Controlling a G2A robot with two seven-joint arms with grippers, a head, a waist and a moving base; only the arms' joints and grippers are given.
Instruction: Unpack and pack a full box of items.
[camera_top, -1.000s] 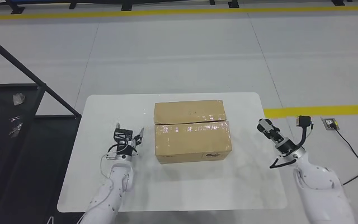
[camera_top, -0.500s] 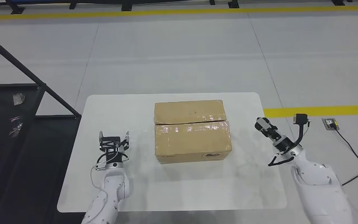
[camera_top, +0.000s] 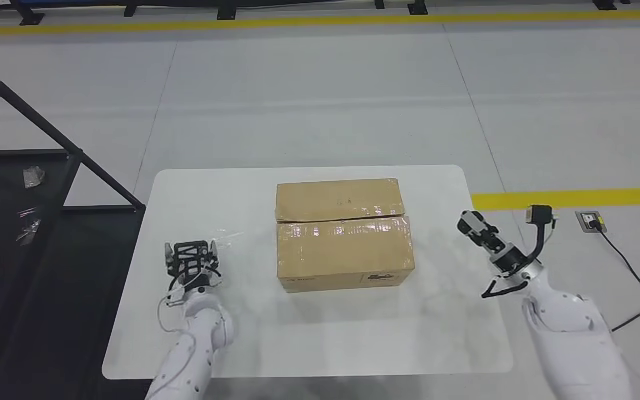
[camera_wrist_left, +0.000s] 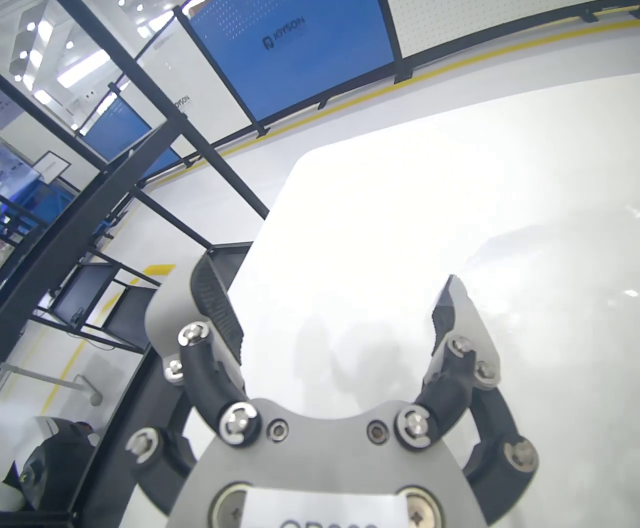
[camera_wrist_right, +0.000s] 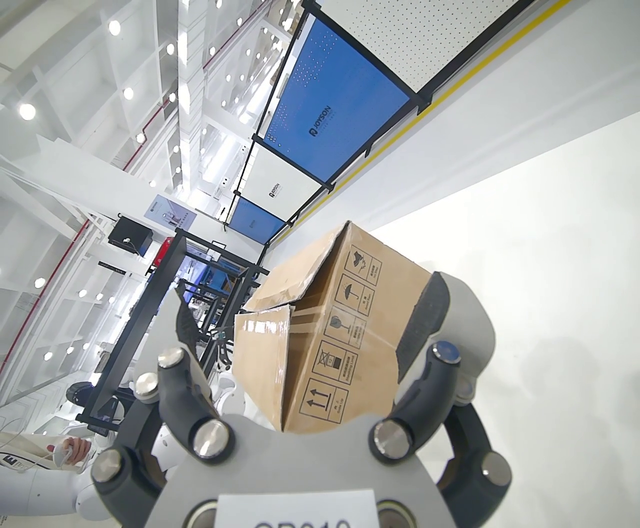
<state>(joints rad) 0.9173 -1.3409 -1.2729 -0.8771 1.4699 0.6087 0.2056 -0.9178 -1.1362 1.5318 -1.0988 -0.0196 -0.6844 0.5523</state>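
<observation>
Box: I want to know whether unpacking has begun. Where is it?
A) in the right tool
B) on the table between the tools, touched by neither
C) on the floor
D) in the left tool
B: the box stands on the table, with the left tool and the right tool each off to one side, apart from it.

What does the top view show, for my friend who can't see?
A taped cardboard box sits in the middle of a white table. The left gripper, jaws open, is beside it; the right gripper is at the opposite edge.
</observation>
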